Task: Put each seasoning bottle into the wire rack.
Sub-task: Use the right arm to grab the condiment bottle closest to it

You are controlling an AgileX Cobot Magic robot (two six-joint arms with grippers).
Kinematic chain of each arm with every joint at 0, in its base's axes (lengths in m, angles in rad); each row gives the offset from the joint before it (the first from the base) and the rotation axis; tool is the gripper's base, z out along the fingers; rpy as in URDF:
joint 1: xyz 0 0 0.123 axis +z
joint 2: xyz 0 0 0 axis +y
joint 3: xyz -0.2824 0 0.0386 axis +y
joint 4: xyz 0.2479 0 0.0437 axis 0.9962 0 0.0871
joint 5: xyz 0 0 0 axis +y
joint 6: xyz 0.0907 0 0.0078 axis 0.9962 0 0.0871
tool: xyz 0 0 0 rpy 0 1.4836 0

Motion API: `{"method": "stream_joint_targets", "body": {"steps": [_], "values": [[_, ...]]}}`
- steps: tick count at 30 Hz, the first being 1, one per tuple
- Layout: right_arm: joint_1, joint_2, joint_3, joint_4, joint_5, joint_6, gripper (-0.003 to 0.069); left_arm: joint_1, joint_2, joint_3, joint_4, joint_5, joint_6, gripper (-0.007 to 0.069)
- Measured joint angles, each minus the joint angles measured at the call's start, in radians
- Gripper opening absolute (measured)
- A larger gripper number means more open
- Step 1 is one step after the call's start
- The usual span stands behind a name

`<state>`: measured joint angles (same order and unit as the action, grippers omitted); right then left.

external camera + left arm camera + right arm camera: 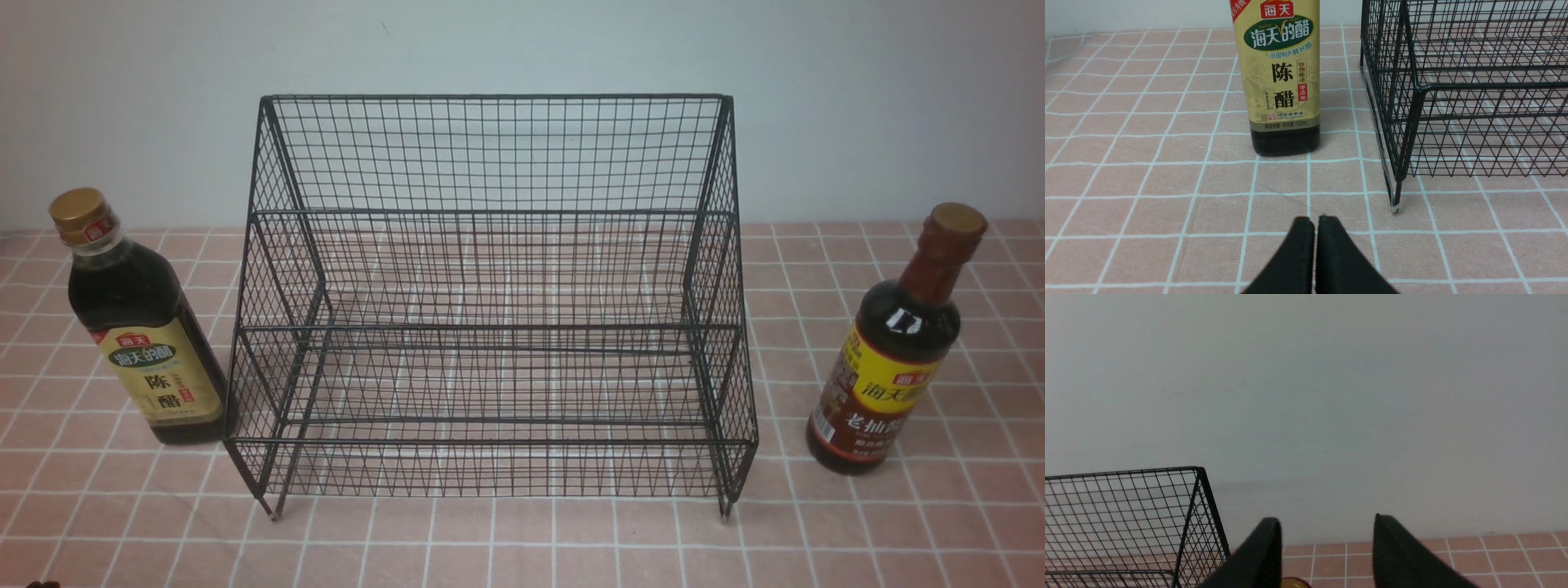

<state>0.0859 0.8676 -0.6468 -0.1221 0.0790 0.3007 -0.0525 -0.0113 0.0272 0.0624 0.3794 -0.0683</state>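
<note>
The black wire rack stands mid-table with both tiers bare. The squarish seasoning bottle, gold cap and beige-green label, stands upright just off the rack's left side. The round seasoning bottle, red-brown neck and yellow-red label, stands upright to the rack's right. Only a tip of my left arm shows in the front view. In the left wrist view my left gripper is shut and empty, low over the cloth, a short way short of the squarish bottle. My right gripper is open and holds nothing. A cap top peeks between its fingers.
A pink checked cloth covers the table and a plain pale wall rises close behind. The rack's front corner leg stands beside the left gripper's path. The rack's upper corner is near the right gripper.
</note>
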Motion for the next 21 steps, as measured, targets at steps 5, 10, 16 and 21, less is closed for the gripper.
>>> {"method": "stream_joint_targets", "body": {"steps": [5,10,16,21], "values": [[0.074,0.162,-0.092,-0.003,0.002,-0.001,0.0502,0.0,0.0,0.0,0.0,0.0,0.0,-0.0007],[0.084,0.277,-0.137,-0.012,0.001,-0.001,0.0567,0.0,0.0,0.0,0.0,0.0,0.0,-0.0007],[0.084,0.374,-0.14,-0.018,0.002,-0.001,0.0577,0.0,0.0,0.0,0.0,0.0,0.0,-0.0007],[0.084,0.424,-0.14,-0.018,0.024,-0.001,0.0578,0.0,0.0,0.0,0.0,0.0,0.0,-0.0007]]}}
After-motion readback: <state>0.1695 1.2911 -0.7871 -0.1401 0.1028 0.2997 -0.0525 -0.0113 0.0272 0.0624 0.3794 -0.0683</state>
